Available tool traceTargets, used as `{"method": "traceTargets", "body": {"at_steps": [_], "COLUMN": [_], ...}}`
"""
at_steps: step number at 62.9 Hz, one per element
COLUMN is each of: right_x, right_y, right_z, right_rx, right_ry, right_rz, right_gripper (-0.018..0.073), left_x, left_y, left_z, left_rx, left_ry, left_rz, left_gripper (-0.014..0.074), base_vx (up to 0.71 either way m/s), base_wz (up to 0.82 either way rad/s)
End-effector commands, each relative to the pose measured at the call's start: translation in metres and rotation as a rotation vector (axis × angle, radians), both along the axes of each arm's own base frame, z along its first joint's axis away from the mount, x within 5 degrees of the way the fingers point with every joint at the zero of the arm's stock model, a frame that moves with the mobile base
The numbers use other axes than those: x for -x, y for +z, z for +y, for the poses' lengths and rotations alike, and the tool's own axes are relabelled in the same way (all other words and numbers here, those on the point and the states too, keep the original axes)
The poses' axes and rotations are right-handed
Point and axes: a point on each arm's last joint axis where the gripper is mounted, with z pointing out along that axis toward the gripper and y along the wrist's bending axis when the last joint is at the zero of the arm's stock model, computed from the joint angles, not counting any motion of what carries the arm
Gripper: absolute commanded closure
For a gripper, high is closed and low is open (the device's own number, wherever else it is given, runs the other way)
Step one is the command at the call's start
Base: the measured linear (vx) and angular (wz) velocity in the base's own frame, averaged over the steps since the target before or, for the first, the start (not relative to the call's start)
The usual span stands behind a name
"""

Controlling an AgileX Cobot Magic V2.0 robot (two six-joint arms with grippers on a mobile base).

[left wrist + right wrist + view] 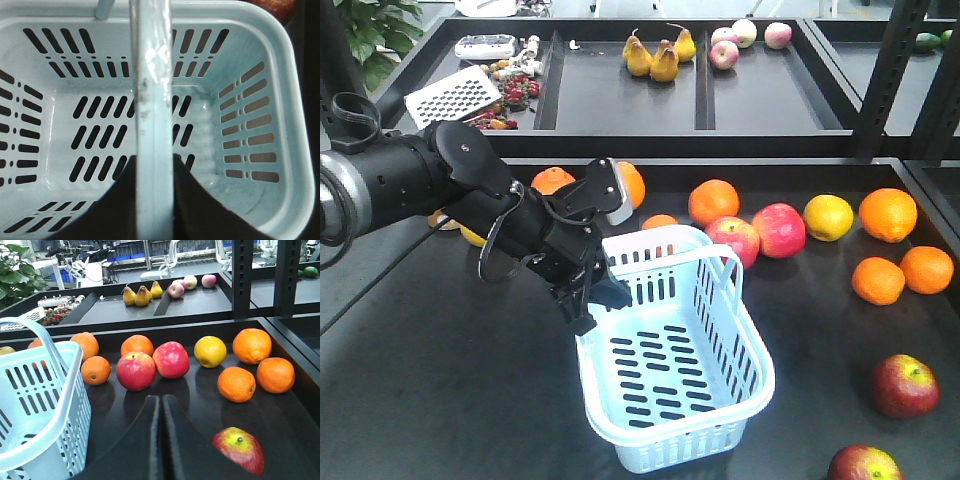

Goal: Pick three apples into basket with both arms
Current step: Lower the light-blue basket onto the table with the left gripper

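Observation:
The pale blue basket (720,400) stands mid-table with nothing inside it (240,60). My left gripper (586,302) is at its left rim, and in the left wrist view the left gripper (155,162) is shut on the basket's loop handle (152,90). Two apples (733,238) (779,229) lie just behind the basket, and two more (905,385) (863,465) lie at the front right. My right gripper (161,400) is shut on nothing, low over the table. The two apples (136,370) (171,359) are ahead of it, a third (239,449) is at its right, and the basket (30,390) is to its left.
Oranges (888,214) (878,280) (927,268) and a yellow fruit (828,216) lie at the right and back of the table. More oranges (713,202) sit behind the basket. A raised rear shelf holds pears (660,55). A black frame post (885,80) stands at back right.

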Motion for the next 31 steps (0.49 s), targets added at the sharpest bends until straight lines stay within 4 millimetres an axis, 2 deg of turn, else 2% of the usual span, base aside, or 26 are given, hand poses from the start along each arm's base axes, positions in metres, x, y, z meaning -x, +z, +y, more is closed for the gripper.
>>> {"method": "traceTargets", "body": {"at_steps": [1,13,20,26,31], "right_x": [0.0,0.0,0.0,0.0,0.0], "right_y": [0.003,0.003,0.003,0.003,0.003], "right_z": [0.0,0.0,0.0,0.0,0.0], "right_rx": [0.006,0.006,0.006,0.006,0.006], "right_ry": [0.003,0.003,0.003,0.003,0.003], "right_rz": [-0.075,-0.075,-0.075,-0.075,-0.075], "right_gripper": [0.0566,0.0566,0.0566,0.0566,0.0566], "left_x": [0.003,0.003,0.004,0.008,0.015], "left_y": [0.036,0.038,0.046,0.06,0.077], "left_z": [-0.002,-0.002,0.0,0.003,0.006], "left_rx": [0.101,0.104,0.122,0.146,0.172], "left_ry": [0.031,0.039,0.087,0.124,0.145], "left_rz": [-0.073,-0.068,-0.072,-0.095,-0.12], "left_gripper": [0.0516,0.0304,0.0192,0.014,0.0136], "base_vx": [0.0,0.0,0.0,0.0,0.0], "base_wz": [0.0,0.0,0.0,0.0,0.0]}}
